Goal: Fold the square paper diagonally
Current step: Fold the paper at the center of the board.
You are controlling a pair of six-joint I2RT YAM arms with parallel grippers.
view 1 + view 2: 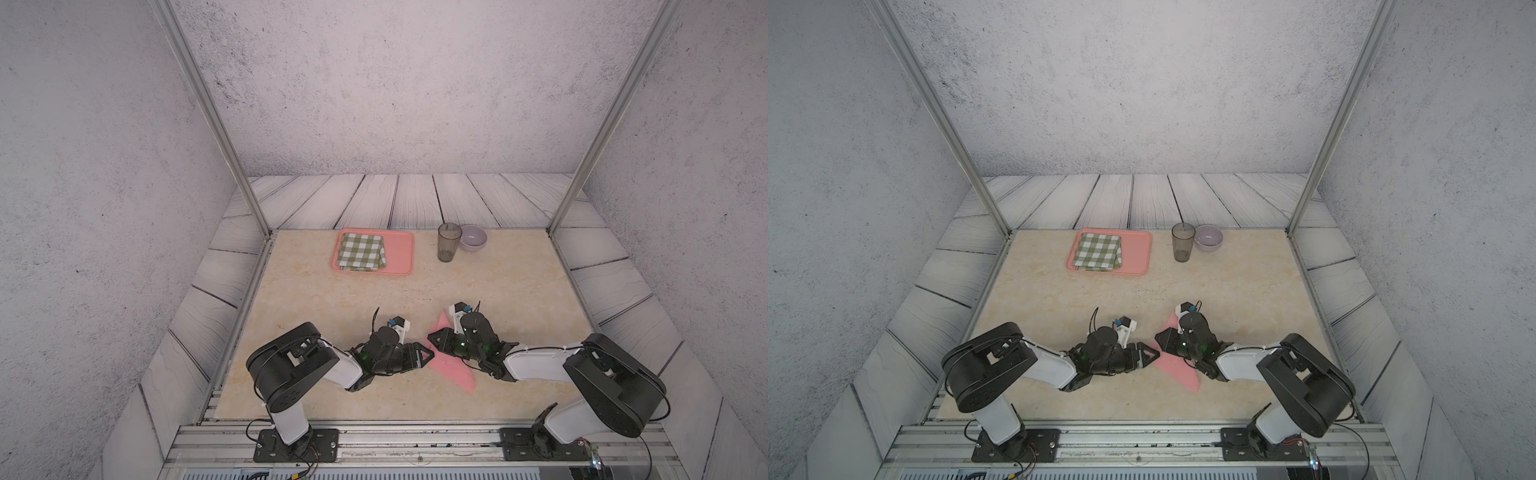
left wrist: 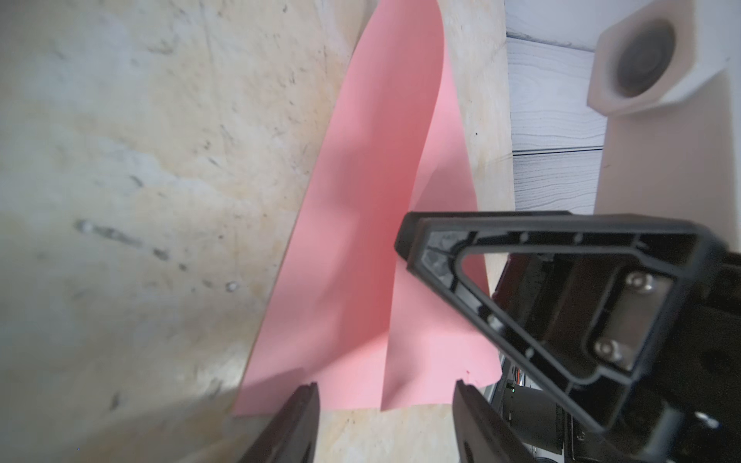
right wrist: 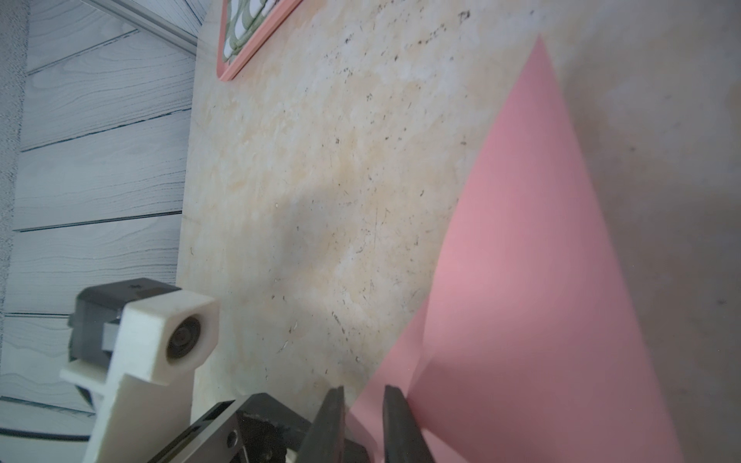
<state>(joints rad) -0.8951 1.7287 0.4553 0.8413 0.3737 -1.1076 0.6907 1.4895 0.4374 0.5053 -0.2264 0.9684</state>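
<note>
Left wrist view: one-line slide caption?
Left gripper, jaws open, before the square paper, folded over into a loose triangle on the table, top layer not yet pressed flat.

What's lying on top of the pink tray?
A folded green-and-white checked cloth lies on the tray and covers more than half of it. The rest of the tray shows bare pink. Whether anything is hidden under the cloth cannot be seen.

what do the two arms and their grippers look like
The left arm and right arm have rounded black joint housings, white link covers and thin black cables. Small green lights glow at the wrists. The left gripper and right gripper have black, hollow triangular fingers; a white camera block sits on each wrist.
</note>
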